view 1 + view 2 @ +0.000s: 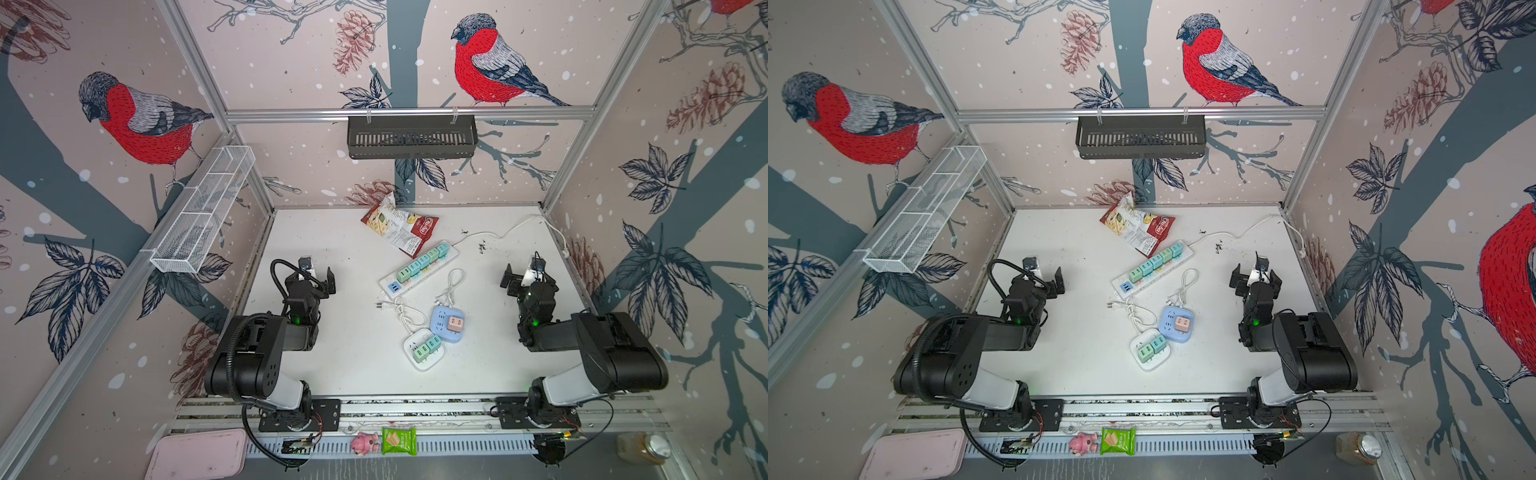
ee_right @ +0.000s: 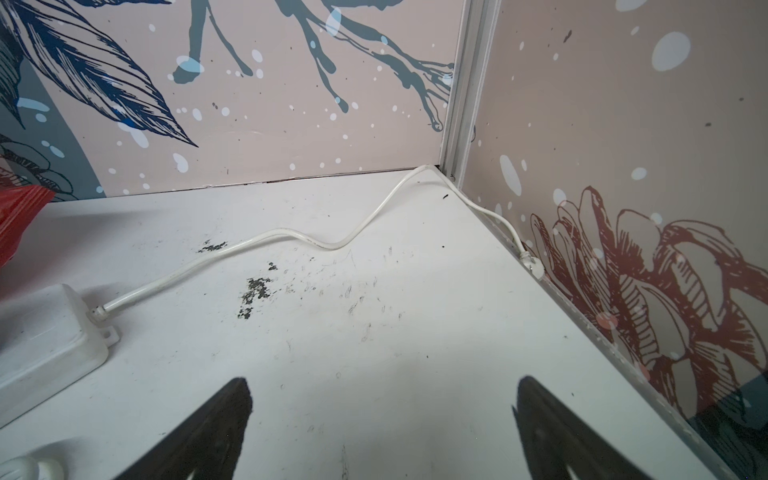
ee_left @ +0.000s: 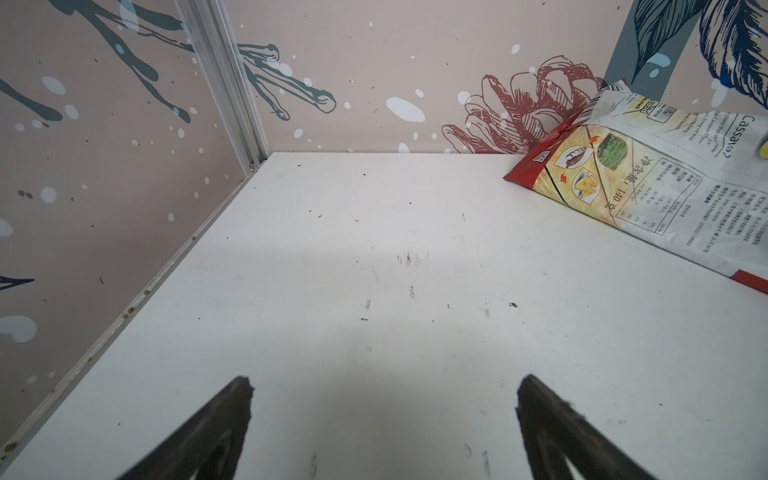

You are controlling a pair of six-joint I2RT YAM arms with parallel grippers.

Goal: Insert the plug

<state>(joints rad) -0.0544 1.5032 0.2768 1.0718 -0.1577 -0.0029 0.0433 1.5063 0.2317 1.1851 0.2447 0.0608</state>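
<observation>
Well, folded low, left gripper (image 3: 384, 388) & right gripper (image 2: 384, 388) point fwd, fingers wide apart. Between them, far from both, lies small white corded plug (image 1: 379, 304). Wrist cams cut finger bases off.

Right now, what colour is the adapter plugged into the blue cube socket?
Pink: the adapter shows clearest in a top view.

Scuffed white counter (image 1: 332, 365). Mid-frame lie a snack bag (image 1: 399, 226), power strip (image 1: 409, 285), blue socket cube (image 1: 439, 322), white socket cube (image 1: 412, 341), loose plug (image 1: 379, 305).
</observation>
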